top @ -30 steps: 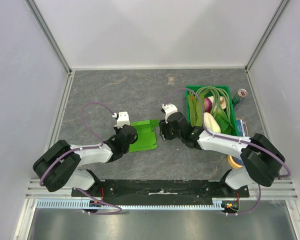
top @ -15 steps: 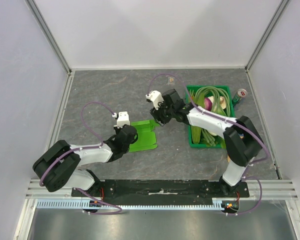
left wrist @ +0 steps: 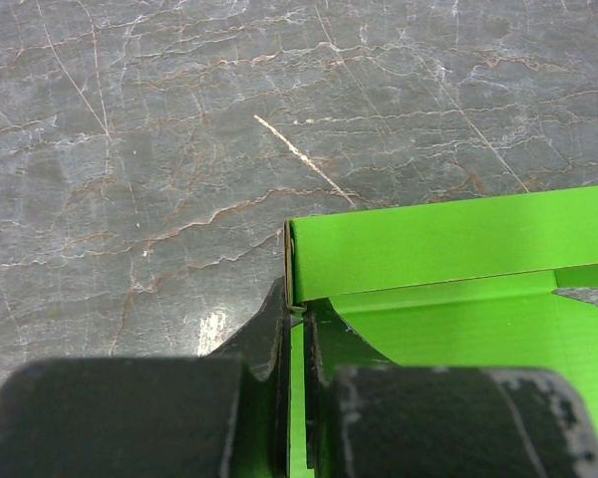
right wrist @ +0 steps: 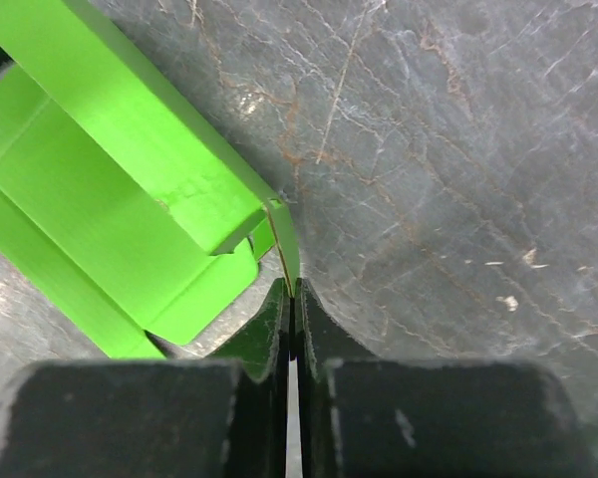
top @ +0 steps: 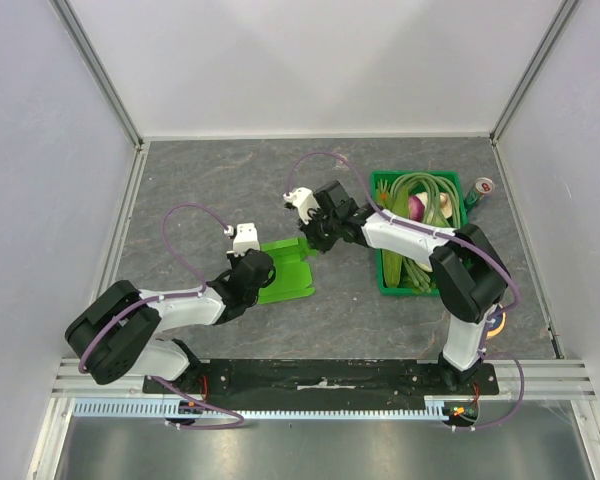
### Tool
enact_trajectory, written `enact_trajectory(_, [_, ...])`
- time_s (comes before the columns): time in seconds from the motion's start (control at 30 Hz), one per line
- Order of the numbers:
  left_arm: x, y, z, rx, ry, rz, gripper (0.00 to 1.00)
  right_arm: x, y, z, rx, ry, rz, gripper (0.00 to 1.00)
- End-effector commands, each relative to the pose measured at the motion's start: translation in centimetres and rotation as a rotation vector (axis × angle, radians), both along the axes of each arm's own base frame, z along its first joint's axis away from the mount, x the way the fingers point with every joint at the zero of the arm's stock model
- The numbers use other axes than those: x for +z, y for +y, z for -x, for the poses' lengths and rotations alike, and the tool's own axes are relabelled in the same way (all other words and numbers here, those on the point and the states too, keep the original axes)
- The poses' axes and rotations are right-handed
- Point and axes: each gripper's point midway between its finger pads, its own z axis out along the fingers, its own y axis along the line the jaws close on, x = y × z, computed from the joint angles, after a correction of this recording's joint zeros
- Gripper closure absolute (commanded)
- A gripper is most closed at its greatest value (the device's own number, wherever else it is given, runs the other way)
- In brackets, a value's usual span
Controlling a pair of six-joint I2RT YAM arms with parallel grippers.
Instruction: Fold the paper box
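Lime-green card, the box (top: 285,272) is laid partly folded on the tabletop (top: 230,190) near the middle. It is held at two sides, judged so that one side is anchored while a flap is raised along its crease: the left claw (left wrist: 297,319) is clamped on its left edge, and the right claw (right wrist: 292,299) is pinched shut on its far-right flap. One box, two claws, one crate (top: 405,291) at the right and one can (top: 483,187) are counted.

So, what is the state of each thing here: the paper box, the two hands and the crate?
paper box: partly folded, side flaps raised, not closed up.
left hand: shut, pinching the box's edge.
right hand: shut, pinching a flap corner of the box.
crate: open-topped, filled with vegetables.
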Motion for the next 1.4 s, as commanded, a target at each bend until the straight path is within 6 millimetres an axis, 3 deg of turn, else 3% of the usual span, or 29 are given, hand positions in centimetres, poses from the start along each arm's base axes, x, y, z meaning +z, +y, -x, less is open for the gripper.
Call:
enact_trajectory(0.0, [0.1, 0.1, 0.0, 0.028, -0.006, 0.023, 0.98, 1.2, 3.0, 0.9, -0.104, 0.097, -0.118, 1.0])
enact_trajectory(0.27, [0.0, -0.3, -0.1, 0.017, -0.001, 0.03, 0.98, 2.0, 3.3, 1.4, -0.612, 0.272, -0.316, 1.0])
enact_trajectory(0.43, [0.1, -0.2, -0.1, 0.017, -0.002, 0.028, 0.98, 1.1, 4.1, 2.7, -0.742, 0.371, -0.42, 0.96])
enact_trajectory(0.57, [0.3, 0.0, 0.0, 0.02, -0.003, 0.024, 0.98, 1.4, 4.9, 2.5, -0.653, 0.304, -0.425, 0.85])
enact_trajectory(0.7, [0.6, 0.0, 0.1, 0.018, -0.011, 0.032, 0.98, 2.0, 4.2, 3.0, -0.428, 0.153, -0.342, 0.78])
enact_trajectory(0.83, [0.5, 0.2, 0.1, 0.026, -0.011, 0.021, 0.98, 2.5, 3.9, 4.0, -0.251, 0.103, -0.32, 0.64])
enact_trajectory(1.03, [0.4, 0.3, 0.1, 0.029, -0.007, 0.015, 0.98, 4.0, 0.5, 3.3, -0.216, 0.136, -0.407, 0.51])
enact_trajectory(1.07, [0.4, 0.3, 0.1, 0.029, -0.008, 0.012, 0.98, 5.3, -0.4, 2.9, -0.211, 0.118, -0.441, 0.5])
enact_trajectory(1.13, [0.5, 0.3, 0.1, 0.028, -0.009, 0.012, 0.98, 6.0, -1.6, 2.6, -0.223, 0.087, -0.451, 0.47])
enact_trajectory(1.27, [0.3, 0.3, 0.1, 0.029, -0.006, 0.01, 0.98, 7.4, -4.8, 0.2, -0.315, -0.011, -0.432, 0.43])
enact_trajectory(1.37, [0.3, 0.2, 0.0, 0.028, -0.006, 0.012, 0.98, 6.5, -6.9, -2.3, -0.417, -0.099, -0.318, 0.43])
